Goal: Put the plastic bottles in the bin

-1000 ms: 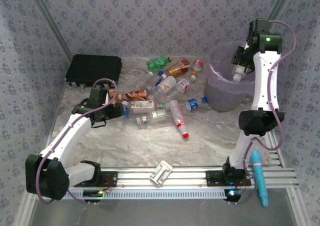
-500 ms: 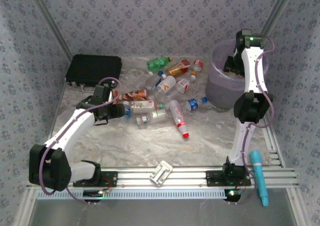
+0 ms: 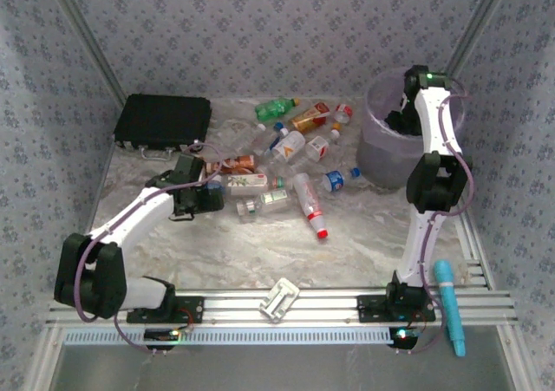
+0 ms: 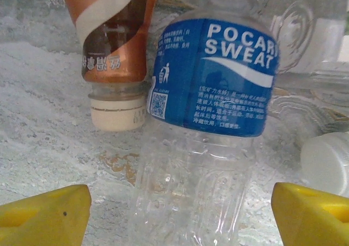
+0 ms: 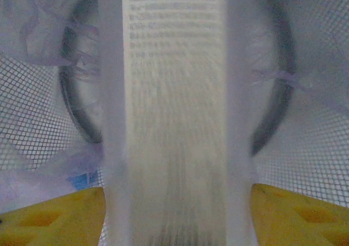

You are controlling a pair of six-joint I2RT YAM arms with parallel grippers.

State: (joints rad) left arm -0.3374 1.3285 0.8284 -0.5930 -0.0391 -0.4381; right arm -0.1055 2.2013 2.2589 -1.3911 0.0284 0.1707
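Now that the right arm has swung over the bin (image 3: 378, 161), my right gripper (image 5: 177, 216) has parted its jaws and the bottle (image 5: 174, 120) is streaking down inside, so one more done. Left gripper (image 4: 180, 216) hangs wide open and empty, straddling the blue-label bottle (image 4: 214, 88) on the table (image 3: 260, 252).

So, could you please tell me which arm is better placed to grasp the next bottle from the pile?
Left. The left end effector stands open astride the blue-labelled bottle on the table. The right end effector is at the bin, a blurred bottle between its fingers.
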